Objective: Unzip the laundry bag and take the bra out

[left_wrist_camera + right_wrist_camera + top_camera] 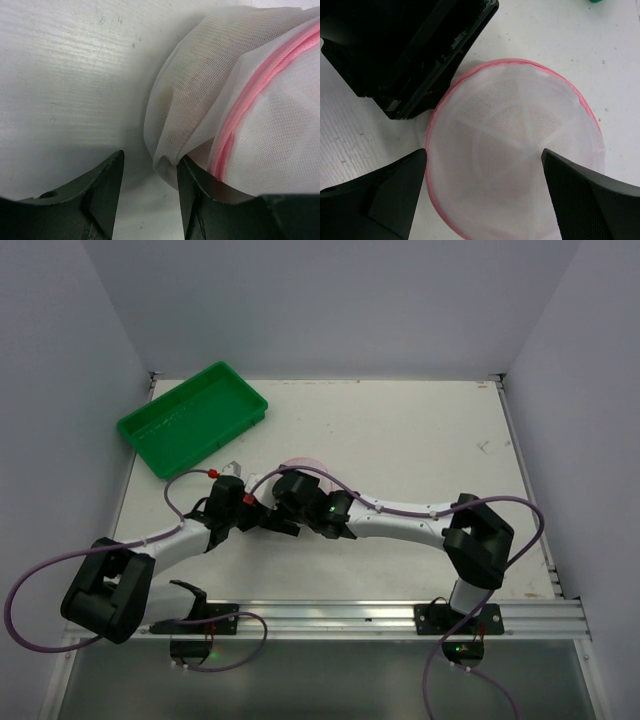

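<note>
right end effector (484, 159) straddles laundry bag (517, 107), left end effector (150, 161) beside, both released

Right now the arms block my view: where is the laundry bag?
The laundry bag lies mid-table in the top view, right of the green tray, mostly covered by the arms.

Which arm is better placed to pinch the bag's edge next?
Left, likely: left claw is open beside the laundry bag, mesh fold and pink zipper trim by one fingertip. Right claw is open over the bag's middle.
</note>
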